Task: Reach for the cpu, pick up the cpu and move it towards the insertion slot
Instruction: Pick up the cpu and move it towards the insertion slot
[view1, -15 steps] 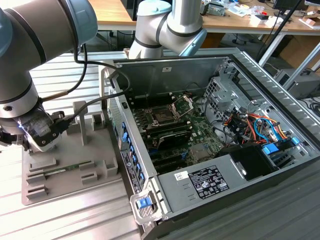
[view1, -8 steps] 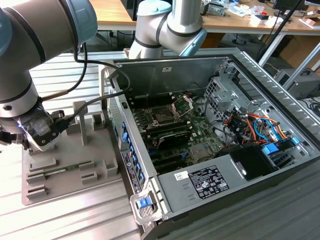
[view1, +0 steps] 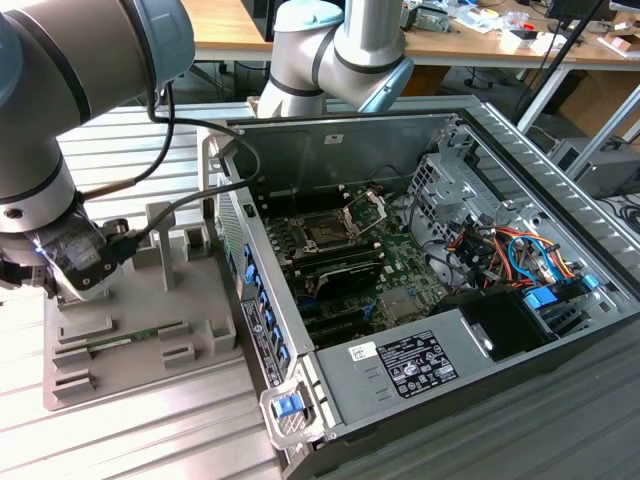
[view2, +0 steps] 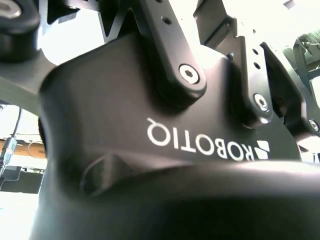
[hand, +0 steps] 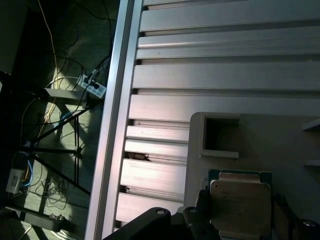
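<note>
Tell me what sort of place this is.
Probably a robotics lab or workshop set up for computer assembly. A robot arm reaches over a slatted aluminium table beside an open computer case with its motherboard exposed, and cluttered wooden desks stand behind.

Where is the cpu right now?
In the first wrist view the cpu sits on the grey tray, between the gripper's fingers; the exterior view puts that tray on its left, outside the computer case that holds the insertion slot.
</note>
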